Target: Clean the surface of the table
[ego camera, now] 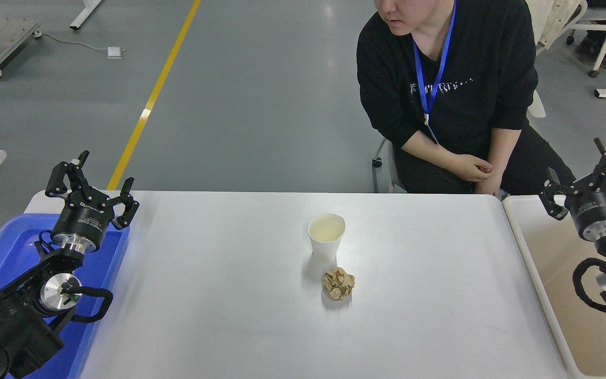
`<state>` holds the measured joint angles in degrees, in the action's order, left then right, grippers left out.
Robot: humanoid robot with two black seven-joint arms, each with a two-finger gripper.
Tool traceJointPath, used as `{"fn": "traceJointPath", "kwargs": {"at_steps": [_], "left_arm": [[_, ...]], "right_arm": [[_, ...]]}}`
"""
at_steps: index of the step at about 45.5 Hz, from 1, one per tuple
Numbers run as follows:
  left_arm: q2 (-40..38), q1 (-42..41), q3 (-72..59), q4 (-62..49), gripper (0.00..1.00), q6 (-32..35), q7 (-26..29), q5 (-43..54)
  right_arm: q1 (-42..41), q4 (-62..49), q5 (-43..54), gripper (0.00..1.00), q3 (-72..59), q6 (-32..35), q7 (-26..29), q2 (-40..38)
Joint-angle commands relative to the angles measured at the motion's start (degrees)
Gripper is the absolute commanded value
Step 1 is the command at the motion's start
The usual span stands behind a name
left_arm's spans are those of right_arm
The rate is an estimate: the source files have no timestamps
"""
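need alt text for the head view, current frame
A white paper cup and a crumpled brown paper ball sit mid-table on the white table surface. The open left gripper hangs over a blue tray, the open right gripper over a beige bin; a person sits beyond.

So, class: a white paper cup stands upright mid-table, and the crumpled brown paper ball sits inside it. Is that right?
Not quite. The head view shows the crumpled brown paper ball lying on the table surface just in front of the white paper cup, on the robot's side, not inside it. The cup does stand upright mid-table.
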<state>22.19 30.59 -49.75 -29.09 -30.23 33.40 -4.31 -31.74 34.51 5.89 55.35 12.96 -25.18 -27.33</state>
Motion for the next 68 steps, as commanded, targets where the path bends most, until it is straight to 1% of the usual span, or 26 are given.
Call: {"fn": "traceJointPath", "kwargs": {"at_steps": [1, 33, 39, 44, 48, 55, 56, 63, 68], "left_arm": [[-0.05, 0.00, 0.00, 0.00, 1.00, 0.00, 0.00, 0.00], [0.04, 0.00, 0.00, 0.00, 1.00, 0.00, 0.00, 0.00], [0.04, 0.00, 0.00, 0.00, 1.00, 0.00, 0.00, 0.00], [-0.04, 0.00, 0.00, 0.00, 1.00, 0.00, 0.00, 0.00], [0.04, 0.00, 0.00, 0.00, 1.00, 0.00, 0.00, 0.00], [0.04, 0.00, 0.00, 0.00, 1.00, 0.00, 0.00, 0.00], [0.04, 0.00, 0.00, 0.00, 1.00, 0.00, 0.00, 0.00], [-0.04, 0.00, 0.00, 0.00, 1.00, 0.00, 0.00, 0.00], [-0.05, 0.00, 0.00, 0.00, 1.00, 0.00, 0.00, 0.00]], "right_arm": [[0.10, -0.41, 0.09, 0.99, -0.24, 0.14, 0.05, 0.17], [-1.04, -2.78, 0.09, 0.99, -0.60, -0.48, 0.14, 0.35], [-1.75, -2.60, 0.18, 0.99, -3.93, -0.04, 0.14, -0.53], [-3.41, -2.87, 0.88, 0.99, -10.51, -0.30, 0.14, -1.59], [-7.10, -4.44, 1.32, 0.99, -20.09, -0.30, 0.40, -3.08], [-15.18, -5.33, 5.88, 0.99, -36.52, -0.30, 0.57, -6.33], [-17.46, -5.33, 7.63, 0.99, -40.81, -0.30, 0.57, -7.21], [-26.35, -5.33, 12.65, 0.99, -53.93, -0.04, 0.66, -8.80], [-32.23, -4.72, 13.62, 0.99, -61.49, 0.31, 0.66, -8.88]]}}
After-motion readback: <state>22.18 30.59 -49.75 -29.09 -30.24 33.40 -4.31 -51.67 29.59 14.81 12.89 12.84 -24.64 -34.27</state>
